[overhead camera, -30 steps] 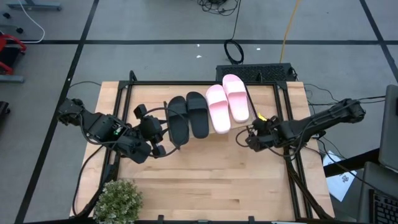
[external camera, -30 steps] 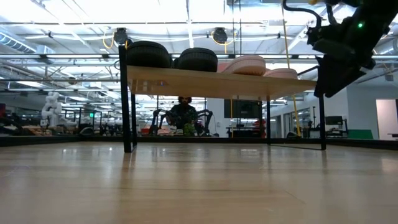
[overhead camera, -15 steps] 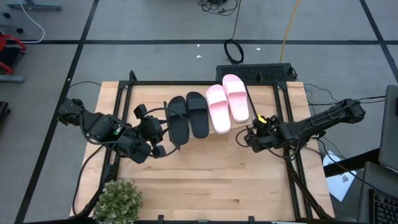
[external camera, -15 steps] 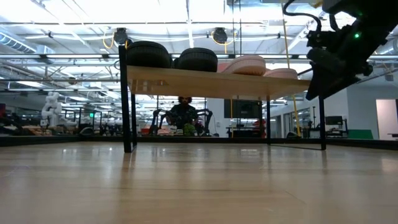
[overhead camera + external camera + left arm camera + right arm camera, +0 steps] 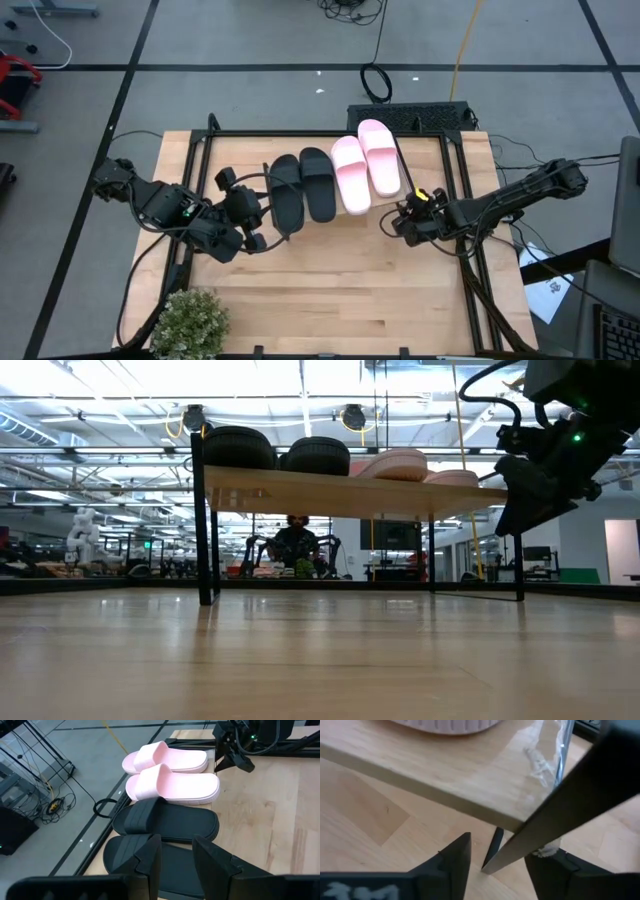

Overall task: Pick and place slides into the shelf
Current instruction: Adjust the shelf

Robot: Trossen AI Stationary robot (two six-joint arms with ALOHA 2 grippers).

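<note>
Up on the low shelf (image 5: 350, 490) with the light wooden plank top and thin black metal legs, lying side by side in one row: two matte black wide-strap slides (image 5: 302, 187) toward the left arm, two pale pink wide-strap slides (image 5: 366, 164) toward the right arm, each one touching or nearly touching its neighbour. Hovering just beside the outer black slide: left hand (image 5: 262, 228), fingers (image 5: 150, 861) standing partly apart and holding nothing, with that slide's dark sole showing between them in the wrist view. Hanging off the shelf's other end, close to the corner past the outer pink slide: right hand (image 5: 392, 224), fingers (image 5: 452, 860) parted with a clear gap and empty, pointing at the underside corner of the plank and one thin black leg (image 5: 495, 846); only the rim of a pink slide showing at the edge of that wrist view. Standing above the light wooden surface (image 5: 350, 290) in the level view, right hand clear of the boards. Sitting at the near corner of the surface on the left arm's side: a small bushy green potted plant (image 5: 190, 318). Showing far behind the shelf, between its legs: a person (image 5: 295, 540) seated in the room.
</note>
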